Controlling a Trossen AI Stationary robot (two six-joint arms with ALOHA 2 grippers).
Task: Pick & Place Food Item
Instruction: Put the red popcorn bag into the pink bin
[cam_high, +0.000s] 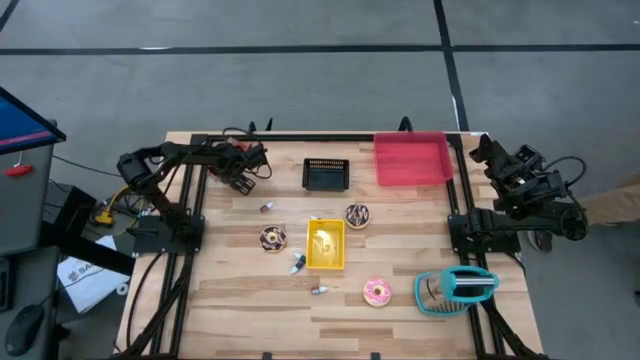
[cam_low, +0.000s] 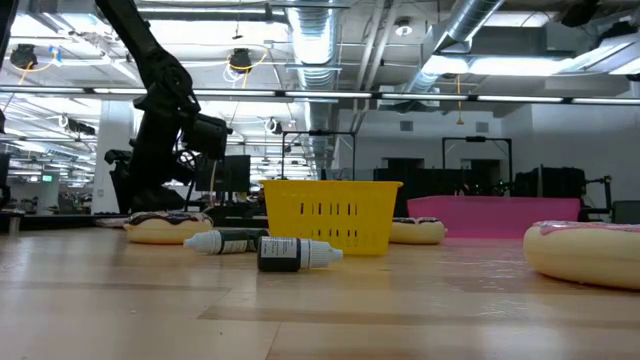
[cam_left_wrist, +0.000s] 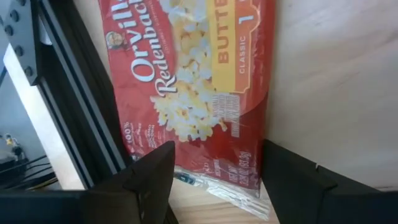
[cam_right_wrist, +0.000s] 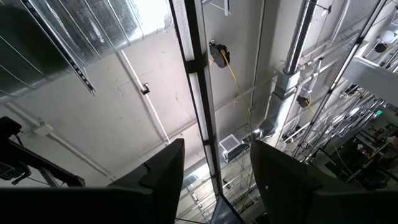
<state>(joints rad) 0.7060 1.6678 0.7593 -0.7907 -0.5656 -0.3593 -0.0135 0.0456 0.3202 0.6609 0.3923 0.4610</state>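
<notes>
A red bag of butter popcorn (cam_left_wrist: 193, 81) lies flat on the wooden table at its far left corner, close beside the black frame rail (cam_left_wrist: 68, 93). My left gripper (cam_left_wrist: 217, 155) slants down over the bag's near end. It is open, with one finger on either side of that end; I cannot see either finger touching it. In the high view this gripper (cam_high: 240, 172) covers the bag. My right gripper (cam_right_wrist: 217, 149) is open and holds nothing. It points up at the ceiling, off the table's right edge (cam_high: 505, 160).
A black basket (cam_high: 326, 174) and a pink tray (cam_high: 412, 158) stand at the far side. A yellow basket (cam_high: 326, 245) sits mid-table, with three doughnuts (cam_high: 273, 238) (cam_high: 358, 215) (cam_high: 377, 291) and small bottles (cam_high: 298, 263) around it. A teal tool (cam_high: 457, 288) lies near right.
</notes>
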